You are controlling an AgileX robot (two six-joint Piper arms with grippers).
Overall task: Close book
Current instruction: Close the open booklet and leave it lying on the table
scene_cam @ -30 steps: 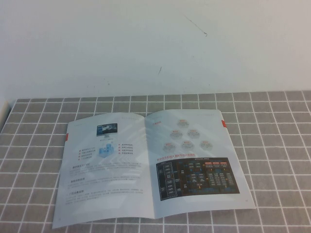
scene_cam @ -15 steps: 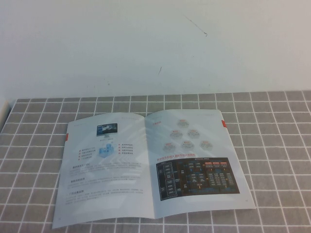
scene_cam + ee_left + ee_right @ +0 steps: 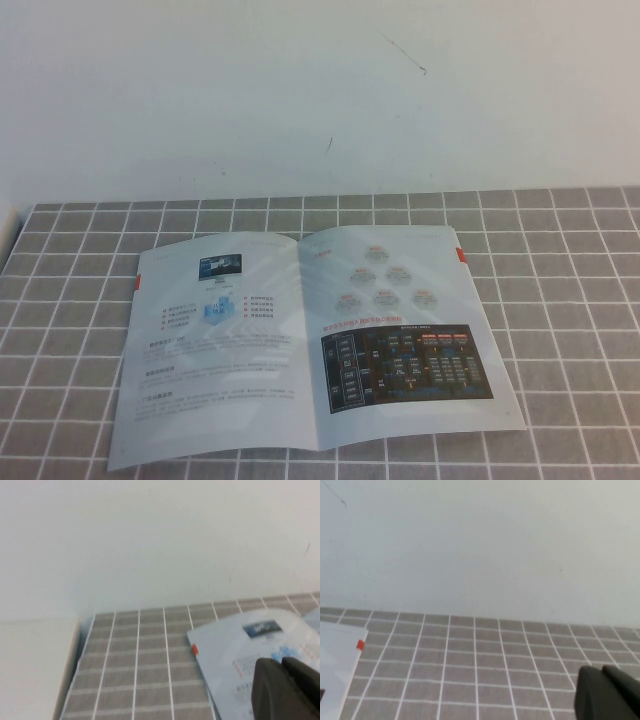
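Progress: nothing done. The book (image 3: 310, 340) lies fully open and flat on the checked cloth (image 3: 560, 300), front-centre of the table and spine roughly toward the robot. Left page (image 3: 215, 350) has text and small pictures. Right page (image 3: 405, 335) has a diagram and a dark chart. Both pages are down, no edge lifted. The whole job is left: pick up one page edge, fold it over the spine, press flat.

Arms: neither shows in the high view, so both look parked off the near edge.

Left gripper (image 3: 281, 666): seen only in its wrist view, raised above the book's left page and not touching it. That page's outer corner with the red tab (image 3: 194, 650) is in plain sight. Fingers look pressed together, nothing held.

Right gripper (image 3: 602, 672): seen only in its wrist view, over bare cloth and well apart from the book. Only the right page's edge and its red tab (image 3: 360, 644) are visible. Fingers also look closed, empty.

My read: left arm is the better placed to start the fold.
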